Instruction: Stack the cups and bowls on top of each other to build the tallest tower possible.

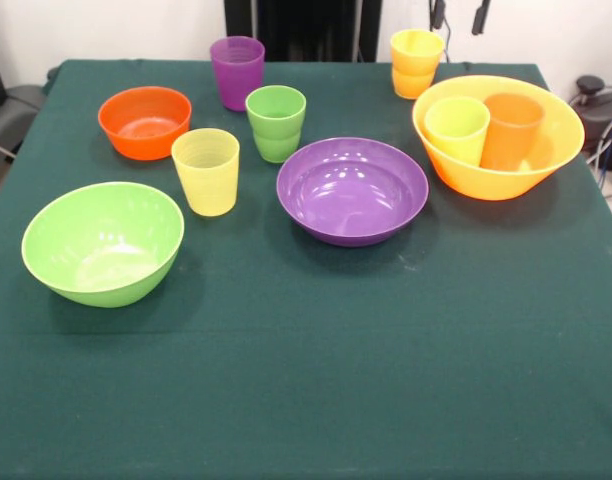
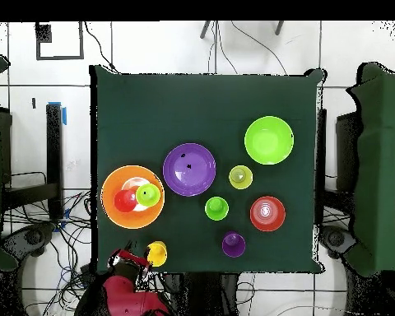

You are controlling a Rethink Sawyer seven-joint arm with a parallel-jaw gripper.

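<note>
Gripper: drawn back off the desk edge near the yellow-orange cup; spread open.
Tower base: yellow-orange bowl holding a lime cup and an orange cup.
Advice: clear both cups out, then nest the purple bowl squarely.

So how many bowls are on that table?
4: a glossy orange plastic bowl far left, lime green bowl near left, purple bowl in the middle, large yellow-orange bowl right, holding two cups.
</note>
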